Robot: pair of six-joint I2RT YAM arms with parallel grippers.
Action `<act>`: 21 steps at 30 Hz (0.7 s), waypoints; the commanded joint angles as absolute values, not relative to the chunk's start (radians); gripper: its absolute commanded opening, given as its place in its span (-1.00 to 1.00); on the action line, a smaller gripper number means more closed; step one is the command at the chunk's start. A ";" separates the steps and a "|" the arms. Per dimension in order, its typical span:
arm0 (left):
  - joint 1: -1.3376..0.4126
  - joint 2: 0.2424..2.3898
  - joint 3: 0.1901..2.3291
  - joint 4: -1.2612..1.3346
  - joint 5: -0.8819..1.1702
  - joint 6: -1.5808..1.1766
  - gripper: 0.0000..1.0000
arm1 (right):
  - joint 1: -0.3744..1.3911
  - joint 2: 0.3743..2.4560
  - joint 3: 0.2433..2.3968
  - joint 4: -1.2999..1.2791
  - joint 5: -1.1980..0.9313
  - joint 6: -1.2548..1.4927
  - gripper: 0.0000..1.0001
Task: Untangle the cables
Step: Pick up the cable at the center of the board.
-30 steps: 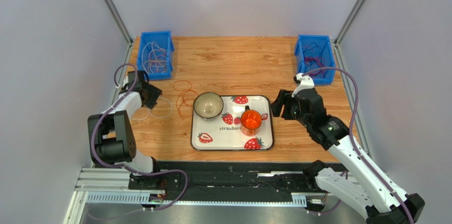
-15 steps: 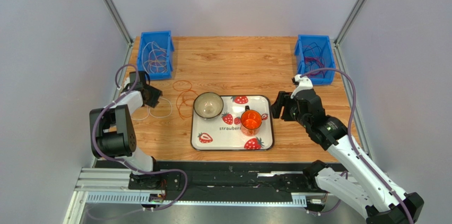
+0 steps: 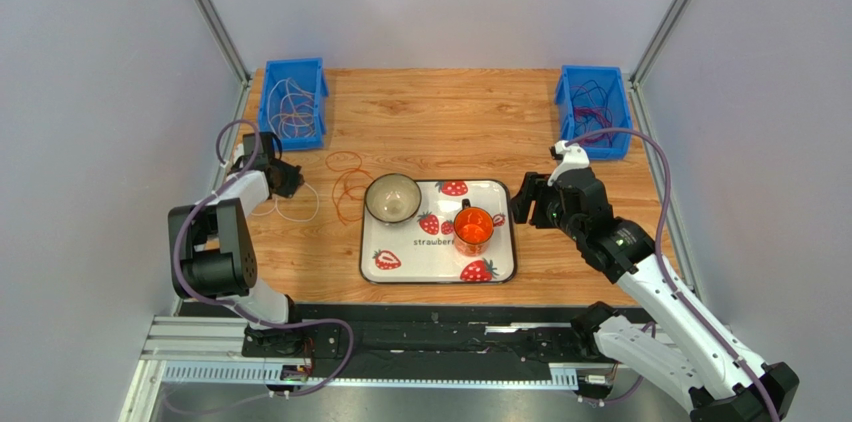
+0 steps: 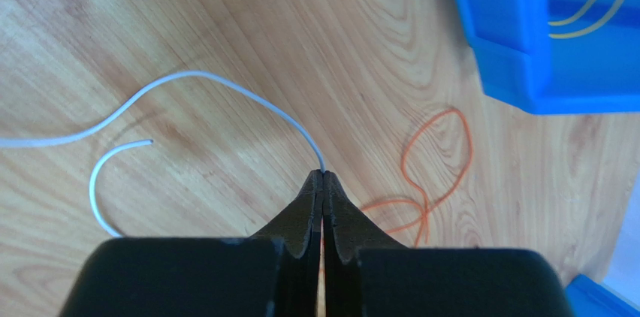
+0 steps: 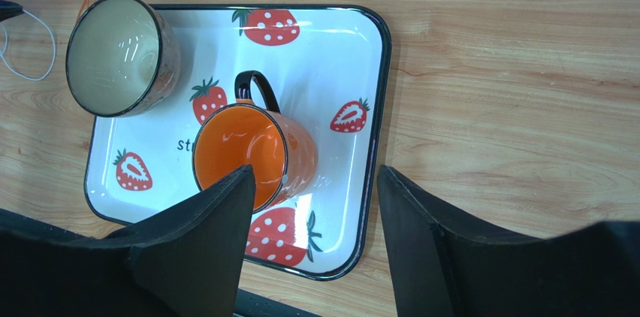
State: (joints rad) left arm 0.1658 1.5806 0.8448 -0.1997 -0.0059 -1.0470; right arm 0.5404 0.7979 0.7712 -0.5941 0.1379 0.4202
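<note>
From above, the left gripper (image 3: 292,182) sits low at the table's left side, on the white cable (image 3: 320,204); the orange cables (image 3: 350,187) lie just to its right; the right gripper (image 3: 522,200) hangs beyond the tray (image 3: 425,260), well apart. Left wrist view: jaws pinched tight partway along the white cable; the wire arches ahead and leftward, and the orange strands to the right look clear of it. Right wrist view: jaws spread, holding nothing, to the right of the mug (image 5: 252,155).
</note>
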 commanded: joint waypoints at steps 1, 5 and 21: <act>0.163 1.435 0.890 -0.221 0.018 -1.017 -1.00 | 0.545 0.792 0.776 -0.572 0.138 0.408 0.29; 0.164 1.315 0.913 -0.268 0.020 -0.973 -1.00 | 0.543 0.790 0.790 -0.574 0.135 0.413 0.29; 0.164 1.126 1.118 -0.414 0.184 -0.807 -1.00 | 0.543 0.753 0.775 -0.581 0.081 0.463 0.26</act>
